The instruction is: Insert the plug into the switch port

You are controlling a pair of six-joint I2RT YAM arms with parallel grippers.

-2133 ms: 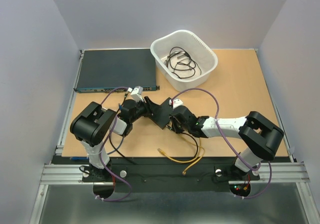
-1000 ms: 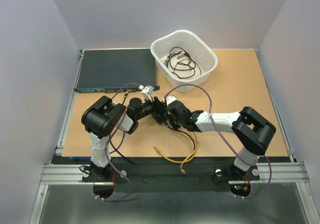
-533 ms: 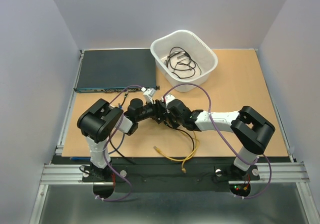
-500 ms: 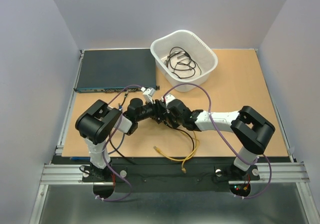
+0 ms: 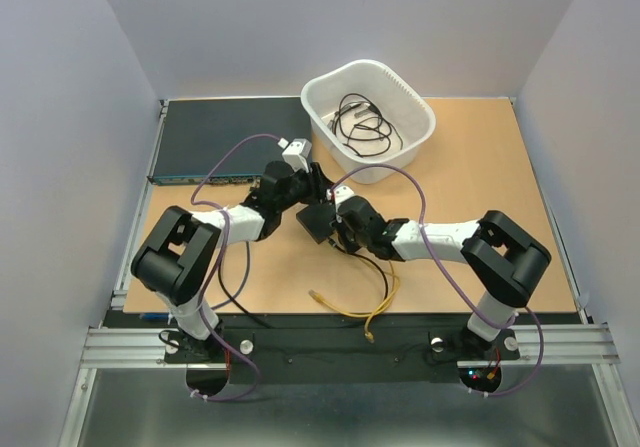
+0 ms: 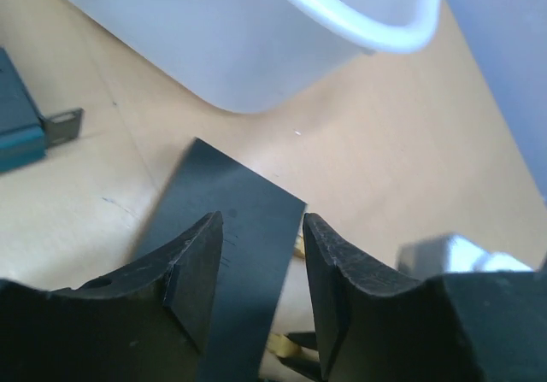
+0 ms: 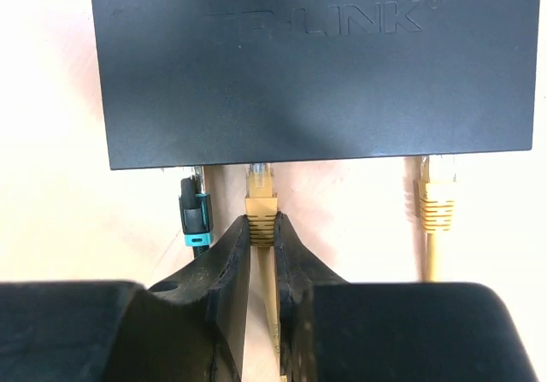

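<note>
Seating step: yellow moulded plug (image 7: 261, 201) w/ tip in the switch port (image 7: 261, 167) mouth.
R gripper (image 7: 261, 228) pinched shut on plug's boot, square to small flat matte-black box (image 7: 316, 74) for a straight push; L gripper (image 6: 259, 232) half open over box corner, holding nothing, lifting clear.

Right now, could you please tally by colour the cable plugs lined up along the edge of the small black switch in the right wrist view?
Yellow plugs: 2
Black-and-teal plug: 1
Total: 3
</note>
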